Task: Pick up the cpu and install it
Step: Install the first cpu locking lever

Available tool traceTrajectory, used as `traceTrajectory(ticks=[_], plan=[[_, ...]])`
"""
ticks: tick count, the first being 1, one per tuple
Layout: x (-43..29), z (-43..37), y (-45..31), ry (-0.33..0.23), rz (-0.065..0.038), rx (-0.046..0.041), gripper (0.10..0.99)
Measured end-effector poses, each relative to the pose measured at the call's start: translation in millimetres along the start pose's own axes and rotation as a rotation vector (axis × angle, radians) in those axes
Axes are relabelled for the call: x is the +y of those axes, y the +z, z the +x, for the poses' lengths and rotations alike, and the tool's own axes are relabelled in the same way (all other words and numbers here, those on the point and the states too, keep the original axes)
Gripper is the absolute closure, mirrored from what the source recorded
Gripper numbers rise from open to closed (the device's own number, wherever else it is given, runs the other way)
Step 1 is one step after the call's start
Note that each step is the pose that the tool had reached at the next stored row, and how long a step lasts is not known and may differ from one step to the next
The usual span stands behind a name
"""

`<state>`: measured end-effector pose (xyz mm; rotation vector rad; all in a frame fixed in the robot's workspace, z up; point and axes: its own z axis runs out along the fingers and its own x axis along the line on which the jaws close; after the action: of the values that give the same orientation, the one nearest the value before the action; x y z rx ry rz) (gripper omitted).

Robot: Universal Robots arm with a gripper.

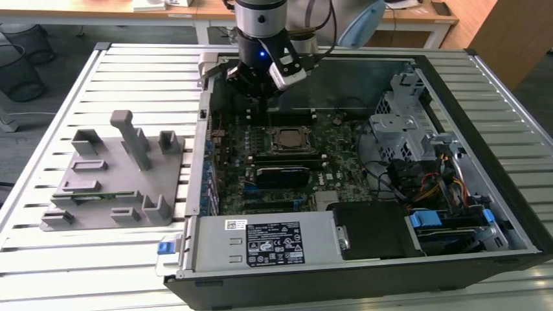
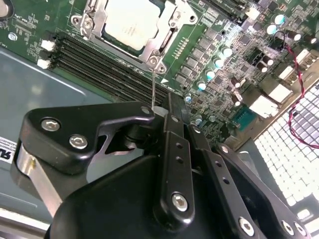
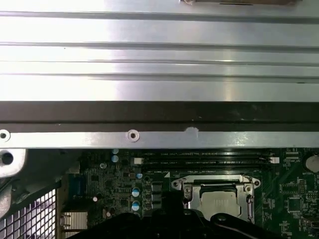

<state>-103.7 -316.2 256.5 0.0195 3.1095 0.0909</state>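
Observation:
The cpu point(image 1: 288, 138), a small pale silver square, lies flat inside the metal-framed socket point(image 1: 269, 148) on the green motherboard in the open computer case. Both wrist views show it in that frame, cpu point(image 2: 130, 21) and cpu point(image 3: 220, 202). My gripper point(image 1: 258, 97) hangs above the board a little behind the socket, toward the case's back wall. In the second wrist view the black fingers point(image 2: 172, 144) stand close together with nothing between them, and the gripper point(image 2: 179, 107) is apart from the cpu.
A grey fixture point(image 1: 112, 181) with upright posts sits on the slatted table at the exterior view's left, carrying a green memory strip point(image 1: 82, 194). Inside the case are the power supply point(image 1: 263, 240), a drive cage point(image 1: 402, 123) and cable bundles point(image 1: 432, 188). Empty memory slots point(image 2: 99, 64) run beside the socket.

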Motion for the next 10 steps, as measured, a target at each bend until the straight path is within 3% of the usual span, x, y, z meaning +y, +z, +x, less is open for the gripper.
traceTrajectory(ticks=[10], plan=[[0.9, -19.5, 0.9, 0.0, 0.0, 0.0005, 0.98]])
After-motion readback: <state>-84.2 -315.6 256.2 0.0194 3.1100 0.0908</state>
